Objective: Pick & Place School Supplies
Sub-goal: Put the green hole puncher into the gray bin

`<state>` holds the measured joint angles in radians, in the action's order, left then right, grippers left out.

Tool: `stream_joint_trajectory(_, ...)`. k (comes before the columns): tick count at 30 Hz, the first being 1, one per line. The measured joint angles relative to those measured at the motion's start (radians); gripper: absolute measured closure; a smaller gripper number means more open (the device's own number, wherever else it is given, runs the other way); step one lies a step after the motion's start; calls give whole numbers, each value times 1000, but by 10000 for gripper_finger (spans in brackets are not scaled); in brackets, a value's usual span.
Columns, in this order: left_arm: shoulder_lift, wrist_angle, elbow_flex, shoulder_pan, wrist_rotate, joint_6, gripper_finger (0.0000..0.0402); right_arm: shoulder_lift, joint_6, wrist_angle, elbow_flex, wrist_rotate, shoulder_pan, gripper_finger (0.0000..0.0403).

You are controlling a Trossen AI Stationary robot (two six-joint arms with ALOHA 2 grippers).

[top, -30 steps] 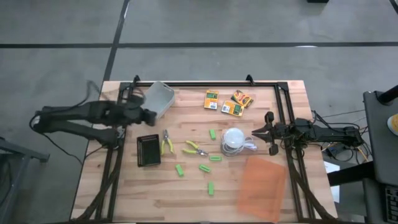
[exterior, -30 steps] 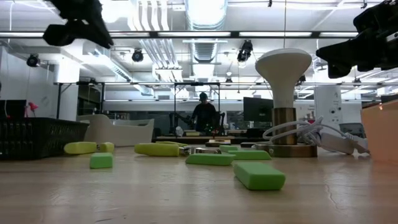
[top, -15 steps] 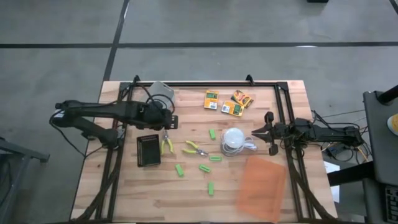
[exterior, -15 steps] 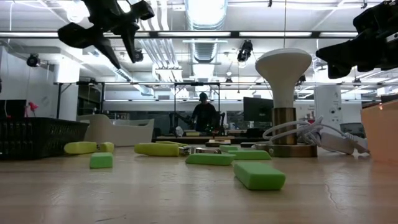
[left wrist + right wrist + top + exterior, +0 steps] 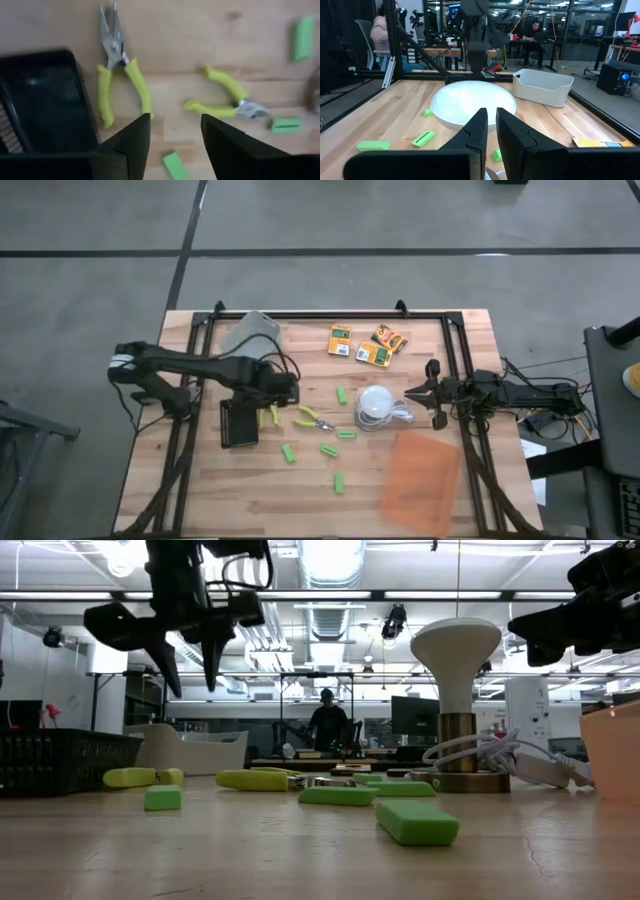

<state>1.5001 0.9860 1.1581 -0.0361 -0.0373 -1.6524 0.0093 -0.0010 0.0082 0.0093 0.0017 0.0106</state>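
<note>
While hovering beside black tray (image 5: 238,423), left gripper (image 5: 281,392) fingers spread, empty, over pliers (image 5: 118,75); right gripper (image 5: 433,394) waiting, fingers nearly closed.

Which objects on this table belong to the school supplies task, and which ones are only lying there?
Belong to the task:
green sticks
two pliers
orange-yellow boxes

Only lying there:
black tray
white lamp
orange bin
white bin

The left claw hangs open above the pliers.
</note>
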Motion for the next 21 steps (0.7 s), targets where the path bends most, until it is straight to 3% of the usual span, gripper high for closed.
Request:
stream_joint_trajectory(10, 119, -3, -1, -59, 16, -73, 221, 0, 0, 0, 0, 0, 0, 367)
stream_joint_trajectory(21, 251, -43, -1, -62, -81, -99, 221, 0, 0, 0, 0, 0, 0, 367)
